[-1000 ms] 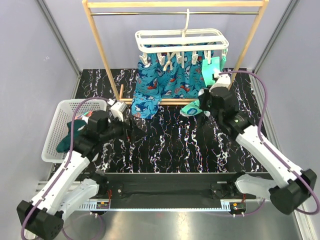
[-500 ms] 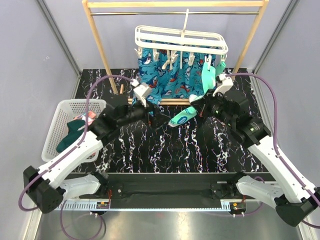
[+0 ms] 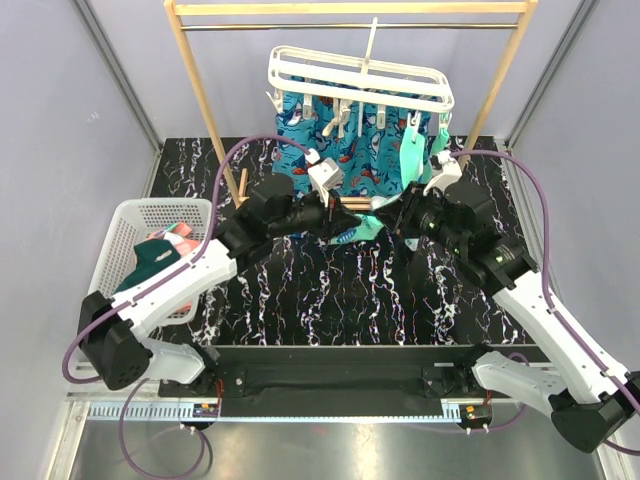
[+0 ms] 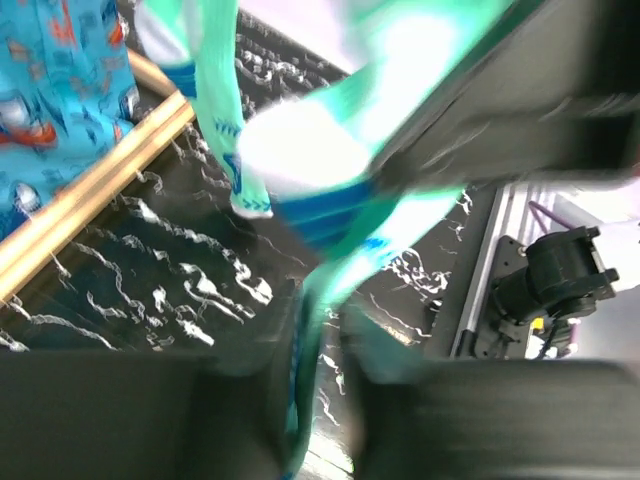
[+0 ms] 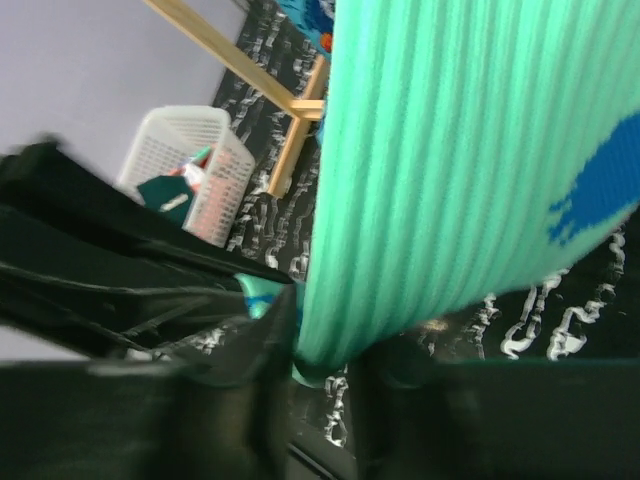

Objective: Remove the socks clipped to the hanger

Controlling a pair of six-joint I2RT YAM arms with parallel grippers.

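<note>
The white hanger (image 3: 360,75) hangs from the metal rod, with bright blue shark-print socks (image 3: 335,140) and two mint-green socks (image 3: 410,155) clipped to it. One mint-green sock's lower end is pulled forward and left. My left gripper (image 3: 345,212) is shut on that end; in the left wrist view the sock (image 4: 300,150) runs down between the blurred fingers of the left gripper (image 4: 320,330). My right gripper (image 3: 398,215) is just to the right of it. In the right wrist view its jaws (image 5: 325,350) stand parted around the ribbed sock (image 5: 450,170).
A tall wooden stand (image 3: 200,90) carries the hanger, and its base bar lies across the black marbled table. A white mesh basket (image 3: 130,225) at the left holds a dark teal sock (image 3: 145,265) and a coral-pink one (image 3: 178,235). The two wrists are close together mid-table.
My left arm swung right from beside the basket to one mint-green sock and shut on its lower end. My right gripper, shut on that sock before, has parted its jaws. The hanger has swung slightly.
</note>
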